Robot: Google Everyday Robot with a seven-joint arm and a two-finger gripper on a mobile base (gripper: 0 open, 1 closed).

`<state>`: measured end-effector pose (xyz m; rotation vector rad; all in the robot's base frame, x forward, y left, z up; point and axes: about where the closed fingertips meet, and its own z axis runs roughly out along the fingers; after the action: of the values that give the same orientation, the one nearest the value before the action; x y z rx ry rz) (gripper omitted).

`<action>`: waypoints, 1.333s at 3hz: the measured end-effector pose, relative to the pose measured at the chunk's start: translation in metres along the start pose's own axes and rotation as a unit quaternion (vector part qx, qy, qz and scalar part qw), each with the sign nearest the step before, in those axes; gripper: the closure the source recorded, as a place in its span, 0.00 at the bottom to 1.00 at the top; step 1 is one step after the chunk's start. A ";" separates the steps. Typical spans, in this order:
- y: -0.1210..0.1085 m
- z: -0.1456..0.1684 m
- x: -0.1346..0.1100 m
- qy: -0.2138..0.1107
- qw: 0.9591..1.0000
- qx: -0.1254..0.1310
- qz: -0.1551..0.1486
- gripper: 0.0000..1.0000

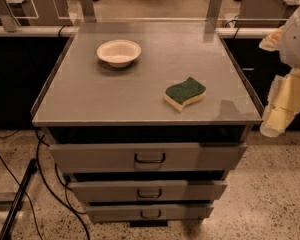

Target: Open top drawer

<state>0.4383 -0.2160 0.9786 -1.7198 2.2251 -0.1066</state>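
The top drawer point(147, 157) is the widest gray metal front, just under the cabinet top, with a small dark bail handle point(149, 158) at its centre. A dark gap shows above its front. Two narrower gray drawers point(149, 190) sit below it. My arm hangs at the right edge of the view, and my gripper point(274, 125) points down beside the cabinet's right front corner, well right of the handle and apart from it.
A white bowl point(119, 52) and a green and yellow sponge point(185, 93) lie on the gray cabinet top point(90, 94). Black cables point(45, 184) trail on the speckled floor at the left. A glass partition and desks stand behind.
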 end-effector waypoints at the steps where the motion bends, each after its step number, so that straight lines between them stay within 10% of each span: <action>1: 0.000 0.000 0.000 0.000 1.000 0.000 0.000 0.00; 4: 0.014 0.007 -0.001 -0.027 1.000 -0.009 0.010 0.47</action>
<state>0.4280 -0.2102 0.9691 -1.6901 2.2106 -0.0358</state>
